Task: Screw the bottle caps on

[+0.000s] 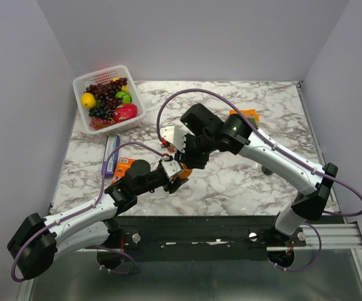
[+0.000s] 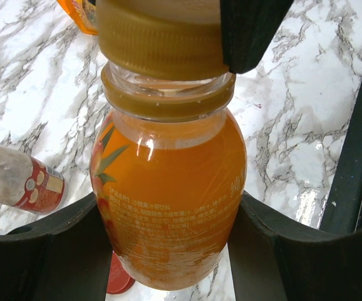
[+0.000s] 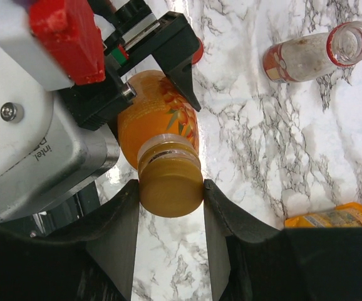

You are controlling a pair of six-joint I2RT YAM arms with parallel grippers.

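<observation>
Your left gripper (image 2: 168, 248) is clamped on the lower body of the orange bottle (image 2: 168, 182), with one black finger pressed against each side. Your right gripper (image 3: 170, 187) meets it from the cap end. Its two fingers pinch the orange cap (image 2: 159, 44), one on each side. The cap sits on the bottle's neck just above the collar ring, and you cannot tell how far down the thread it is. The overhead view shows both grippers meeting over the near middle of the marble table (image 1: 243, 179), left of centre. The bottle's base is held clear of the table. The clear bottle (image 3: 312, 53) has a red label and stands upright on the marble, well apart from the grippers, with its mouth open and uncapped. The red cap (image 2: 119, 280) lies flat on the table below the orange bottle and is partly hidden by the left gripper. An orange packet (image 3: 334, 218) lies on the marble farther off. A white basket (image 1: 99, 71) of fruit stands at the far left corner of the table.
</observation>
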